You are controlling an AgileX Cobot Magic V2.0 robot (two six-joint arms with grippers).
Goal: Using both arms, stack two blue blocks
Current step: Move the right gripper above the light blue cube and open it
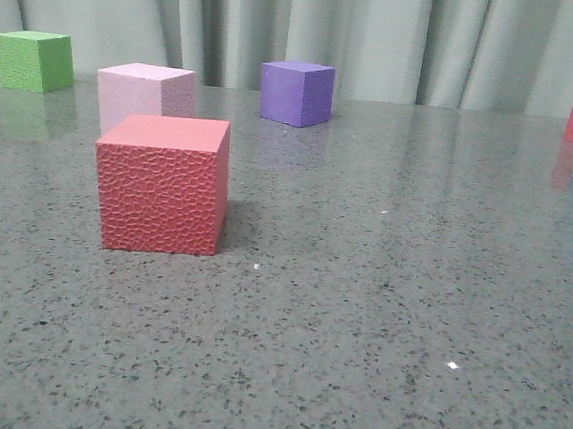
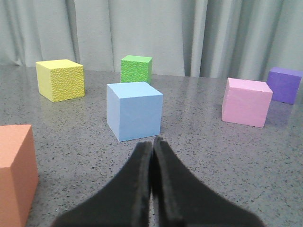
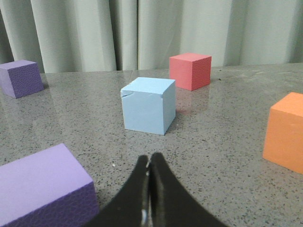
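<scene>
The left gripper (image 2: 152,151) is closed and empty, a blue block (image 2: 134,110) on the speckled desk (image 2: 199,151) just ahead. The right gripper (image 3: 149,165) is likewise pressed together, facing the cracked blue block (image 3: 148,105). No writing is legible.

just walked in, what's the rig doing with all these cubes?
Nothing is being handled yet. Both grippers are shut and empty, each aimed at a pale blue block on the table. The left gripper faces a smooth blue block, with green and yellow cubes behind it. The right gripper faces the other blue block, which has a thin crack near a top corner. The two blue blocks sit apart, so no stack exists so far.
</scene>
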